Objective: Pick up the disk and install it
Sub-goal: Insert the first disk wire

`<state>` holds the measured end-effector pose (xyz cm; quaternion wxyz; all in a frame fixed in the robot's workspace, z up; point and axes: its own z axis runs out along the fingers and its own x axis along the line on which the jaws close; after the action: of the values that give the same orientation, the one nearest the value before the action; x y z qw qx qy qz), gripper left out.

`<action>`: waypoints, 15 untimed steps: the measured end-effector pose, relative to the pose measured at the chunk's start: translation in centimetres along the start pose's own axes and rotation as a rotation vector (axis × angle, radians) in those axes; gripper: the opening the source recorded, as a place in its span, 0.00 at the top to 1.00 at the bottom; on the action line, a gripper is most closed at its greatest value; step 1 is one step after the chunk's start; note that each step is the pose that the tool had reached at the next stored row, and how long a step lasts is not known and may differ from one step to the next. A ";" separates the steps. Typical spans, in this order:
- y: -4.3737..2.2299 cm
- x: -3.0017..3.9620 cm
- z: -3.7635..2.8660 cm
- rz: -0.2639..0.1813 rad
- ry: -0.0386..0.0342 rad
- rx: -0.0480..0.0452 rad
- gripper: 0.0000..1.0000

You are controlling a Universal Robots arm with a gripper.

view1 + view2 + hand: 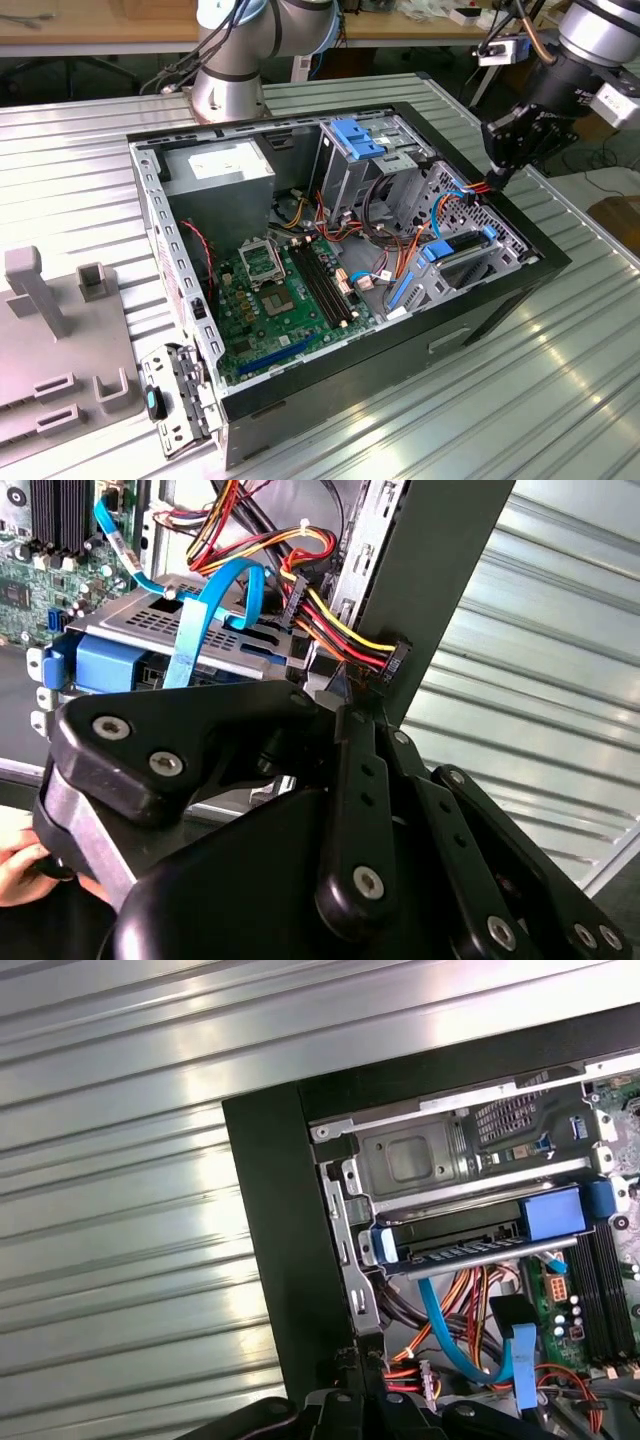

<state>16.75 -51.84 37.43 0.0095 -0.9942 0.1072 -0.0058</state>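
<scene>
Closest to the lens in the second wrist view was the gripper (362, 715): matte black, built of bolted, rounded linkage bars. Its fingers (352, 770) were drawn narrowly together at the rim of the computer case (440, 570), just beside a black plug on a bundle of red, yellow and black wires (320, 610).

At the exterior view's left edge of the ribbed, shiny metal tabletop (520, 400) stood pale grey blocky fixtures (60, 300) with upright posts and slots. Next came the case (420, 340), a black-walled steel box lying open-side up at the middle of the tabletop. Inside it, a boxy grey power supply (215, 170) sat toward the far edge, and a green circuit board (270, 300) with long dark slots lay flat on the floor of the case. Further toward the exterior view's right, a perforated sheet-metal cage (470, 215) filled the case's corner.

The disk (458, 246) lay in that cage. In the first wrist view it showed as a flat dark slab (460, 1235) in the bay under the stamped metal plate, with its bright blue plastic carrier visible at both ends. A flat blue ribbon cable (190, 640) looped over the cage. At the case's edge on the exterior view's right, the gripper (497, 178) hung above the rim, near the cage and apart from the disk.
</scene>
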 end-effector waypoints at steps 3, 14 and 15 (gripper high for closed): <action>-0.04 -0.01 0.03 -0.001 0.0190 0.0041 0.89; -0.57 -0.13 0.46 -0.027 0.0509 0.0117 0.70; -0.95 -0.21 0.55 -0.027 0.0545 0.0123 0.70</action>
<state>16.76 -50.86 36.90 0.0126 -0.9949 0.0938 -0.0337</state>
